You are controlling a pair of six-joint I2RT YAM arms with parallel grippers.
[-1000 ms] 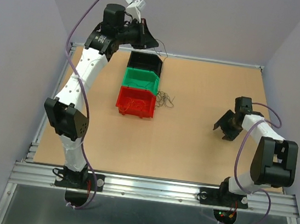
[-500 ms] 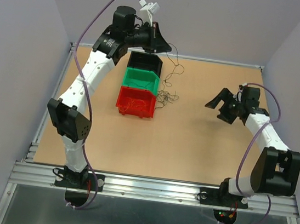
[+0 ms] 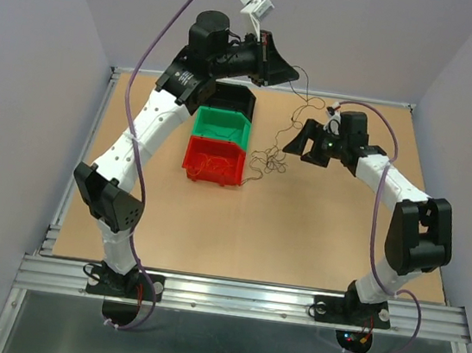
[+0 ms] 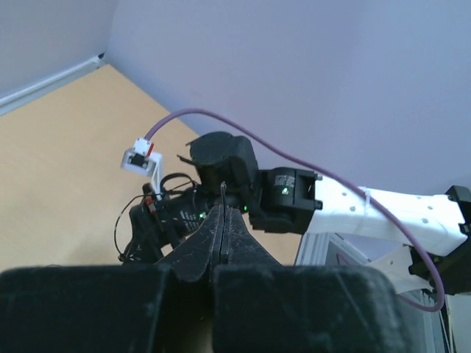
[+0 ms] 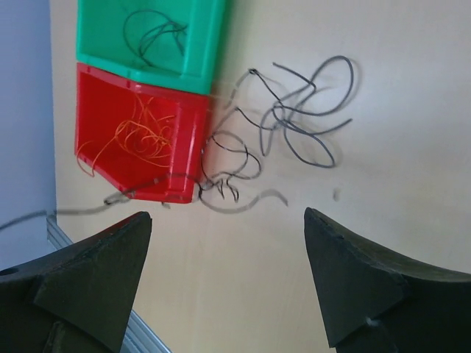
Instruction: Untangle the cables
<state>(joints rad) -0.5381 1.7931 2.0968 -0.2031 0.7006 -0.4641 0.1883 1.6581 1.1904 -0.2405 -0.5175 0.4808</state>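
Observation:
The cables (image 3: 266, 159) are a wispy clump of thin dark wires on the table just right of the red bin (image 3: 214, 161). My left gripper (image 3: 293, 75) is raised at the back, shut on one black wire that runs down into the clump. In the left wrist view the fingers (image 4: 223, 209) are pressed together with the wire's end poking out at the tips. My right gripper (image 3: 302, 149) hovers open just right of the clump. The right wrist view shows its gripper (image 5: 224, 220) wide open above the dark wires (image 5: 294, 110), gripping nothing.
Three bins stand in a row: black (image 3: 229, 99), green (image 3: 221, 125) and red. Orange wires (image 5: 136, 136) lie in the red bin (image 5: 176, 158) and a dark wire (image 5: 151, 33) in the green bin (image 5: 199, 44). Walls close in on the back and both sides.
My left gripper rose and moved right, drawing a black wire up out of the clump. My right arm swung left to the clump and its jaws widened.

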